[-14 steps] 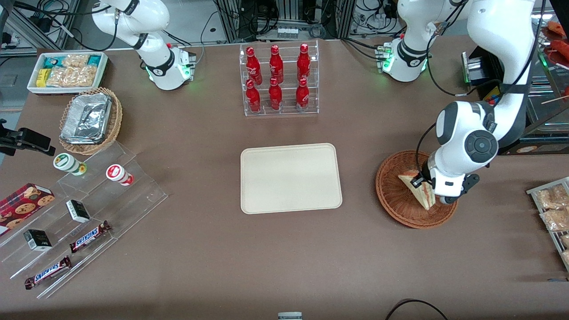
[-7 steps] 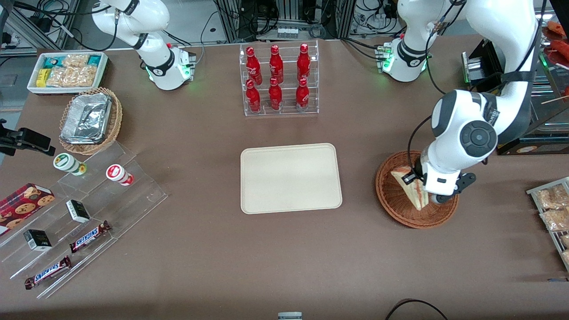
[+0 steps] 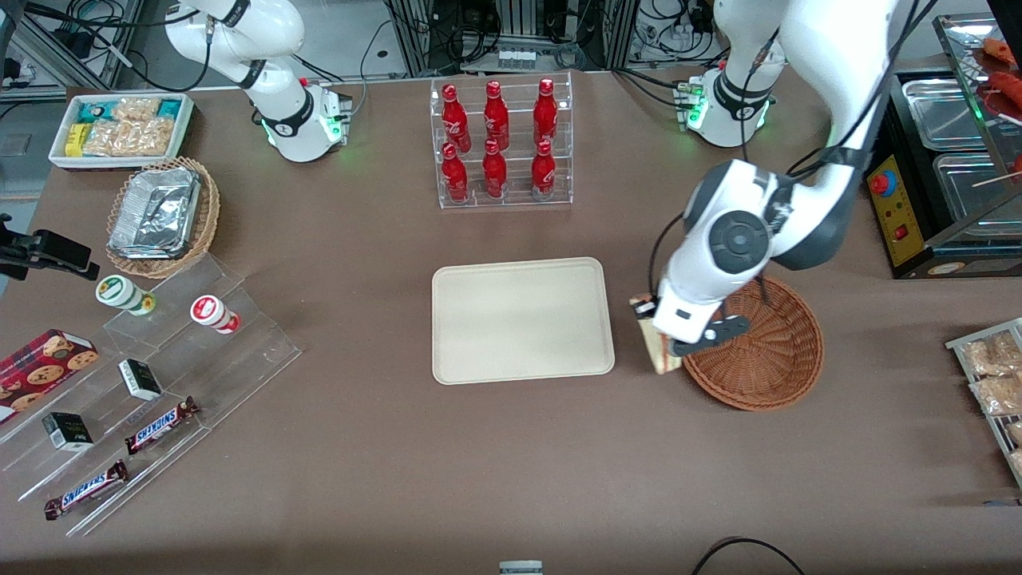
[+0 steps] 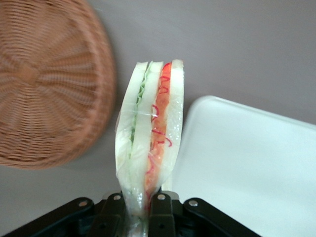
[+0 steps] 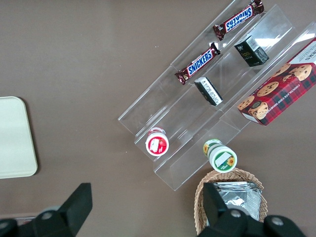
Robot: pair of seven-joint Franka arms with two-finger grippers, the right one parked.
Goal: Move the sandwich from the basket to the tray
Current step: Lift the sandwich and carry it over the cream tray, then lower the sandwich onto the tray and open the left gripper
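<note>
My left gripper [image 3: 667, 351] is shut on the sandwich [image 3: 659, 353], a plastic-wrapped wedge of pale bread with green and red filling [image 4: 150, 131]. It holds the wedge upright above the table, in the gap between the reddish-brown wicker basket [image 3: 766, 351] and the beige tray [image 3: 523, 319]. The fingers [image 4: 112, 215] pinch the wedge's upper end. The basket [image 4: 44, 84] is empty. The tray [image 4: 247, 163] lies beside the sandwich, bare. The arm's wrist hides most of the sandwich in the front view.
A clear rack of red bottles [image 3: 499, 144] stands farther from the front camera than the tray. A metal warmer [image 3: 950, 160] and packets [image 3: 994, 375] lie toward the working arm's end. A tan foil basket [image 3: 160, 216], snack bin [image 3: 120, 128] and acrylic snack steps [image 3: 144, 383] lie toward the parked arm's end.
The gripper has lifted the sandwich out of the basket and carried it sideways toward the tray; the basket is now empty.
</note>
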